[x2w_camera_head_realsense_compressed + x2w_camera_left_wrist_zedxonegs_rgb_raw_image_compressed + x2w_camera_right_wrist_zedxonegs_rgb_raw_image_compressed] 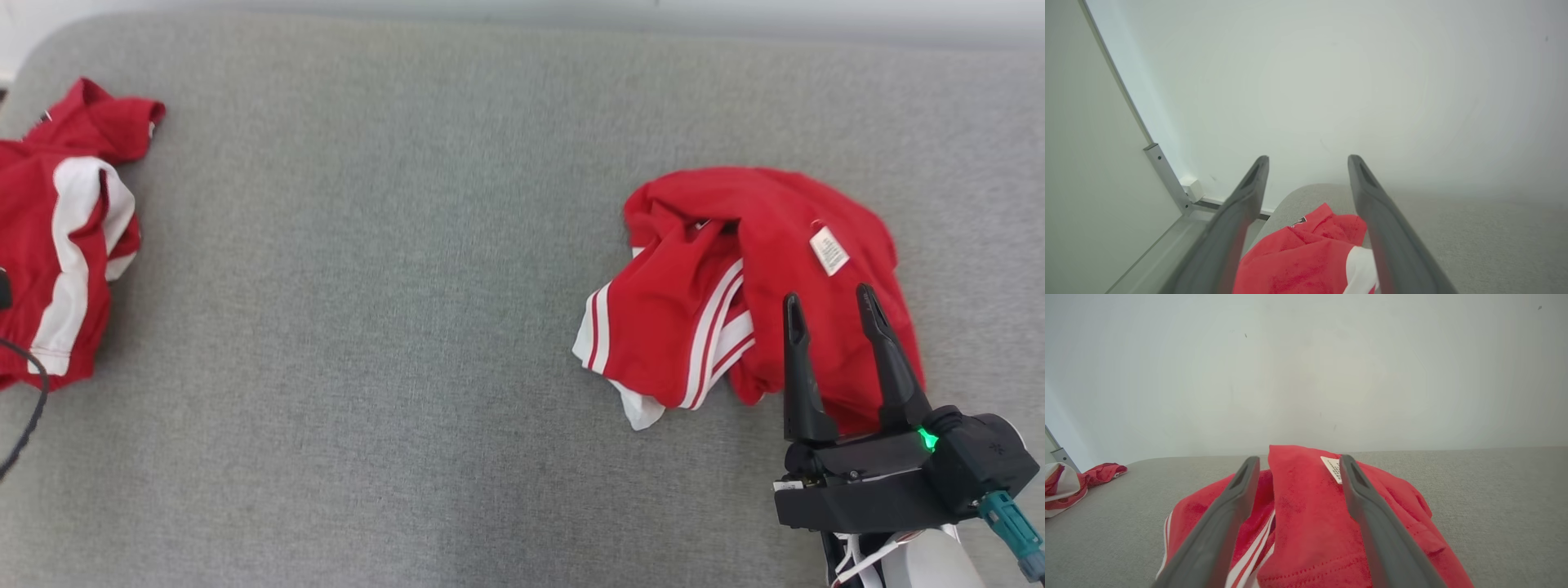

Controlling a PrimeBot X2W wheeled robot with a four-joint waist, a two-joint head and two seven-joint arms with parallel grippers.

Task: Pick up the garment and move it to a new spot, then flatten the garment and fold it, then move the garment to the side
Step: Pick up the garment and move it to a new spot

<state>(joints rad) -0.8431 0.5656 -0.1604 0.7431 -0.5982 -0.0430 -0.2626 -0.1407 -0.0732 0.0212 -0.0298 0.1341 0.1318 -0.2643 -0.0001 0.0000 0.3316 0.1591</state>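
A crumpled red garment (pixel 702 278) with white stripes and a white label (pixel 829 251) lies at the table's right. My right gripper (pixel 829 298) hovers open over its near edge. In the right wrist view the red cloth (pixel 1306 506) lies beneath and between the spread fingers of my right gripper (pixel 1298 458), and nothing is pinched. A second red and white garment (pixel 49 245) lies bunched at the far left edge. In the left wrist view my left gripper (pixel 1308 159) is open just above that garment (pixel 1306 253), and the cloth rests on the table, not gripped.
The grey fabric-covered table (pixel 408 327) stretches wide and bare between the two garments. A dark cable (pixel 28 408) curls at the left edge. Beyond the table's rounded left corner stand a white wall and a metal frame post (pixel 1167 175).
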